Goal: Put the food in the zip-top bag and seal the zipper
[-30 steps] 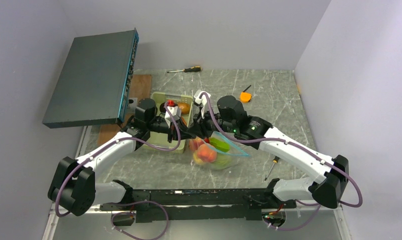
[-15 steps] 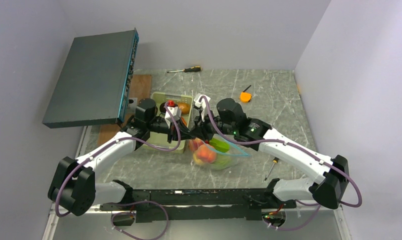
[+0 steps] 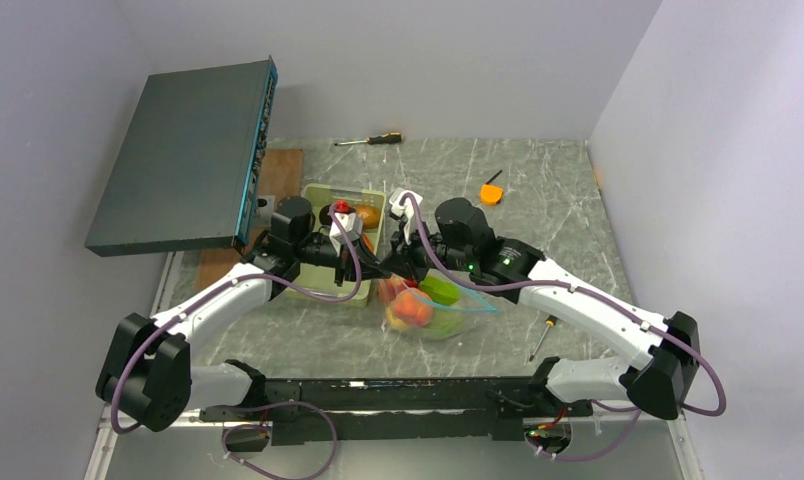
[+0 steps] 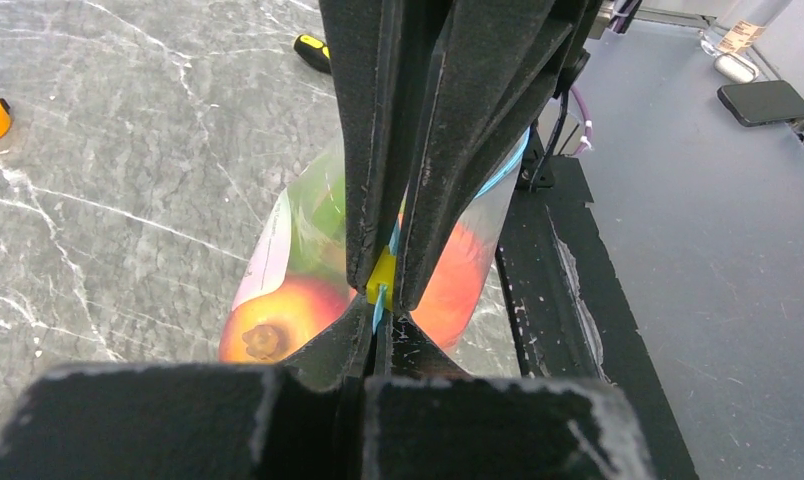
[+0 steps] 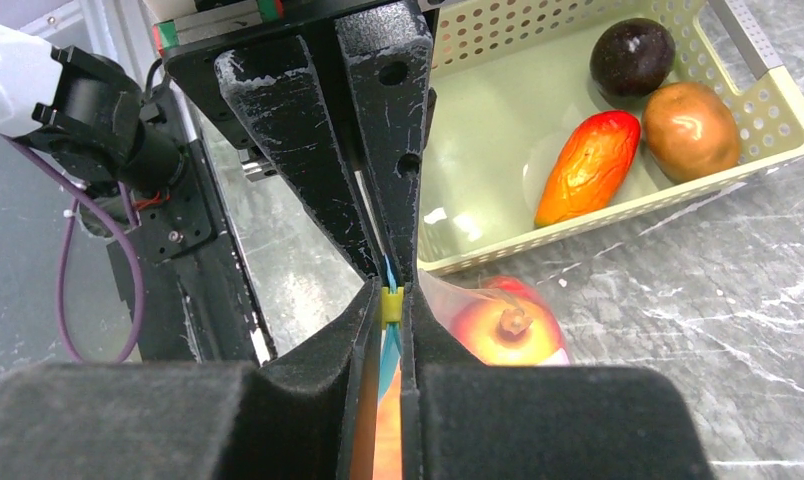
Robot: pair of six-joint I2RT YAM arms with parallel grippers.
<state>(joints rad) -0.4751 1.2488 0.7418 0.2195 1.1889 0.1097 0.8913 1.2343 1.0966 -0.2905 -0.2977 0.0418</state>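
Note:
The clear zip-top bag [image 3: 433, 310] lies on the table in front of the tray, holding red-orange fruits [image 3: 410, 308] and a green one [image 3: 440, 290]. Its teal zipper [image 3: 468, 306] runs along the mouth edge. My left gripper [image 3: 375, 268] and right gripper [image 3: 400, 268] meet tip to tip at the bag's left corner. Both are shut on the zipper at a small yellow slider [image 4: 381, 275], which also shows in the right wrist view [image 5: 392, 305]. The left gripper [image 4: 378, 300] has fruit [image 4: 278, 325] showing under it. Beside the right gripper [image 5: 391, 300] a bagged fruit [image 5: 503, 330] shows.
The pale green tray [image 5: 778, 100] holds a dark purple [image 5: 632, 55], an orange-red [image 5: 588, 165] and a brown food [image 5: 690, 130]. Screwdrivers lie at the back [image 3: 370, 139] and front right [image 3: 543, 335]. An orange tool [image 3: 491, 192] and a tilted dark box [image 3: 183, 155] are nearby.
The right gripper has edged slightly toward the left gripper. The bag's teal edge has sunk lower and flatter. The left gripper stays shut, and the right gripper has closed.

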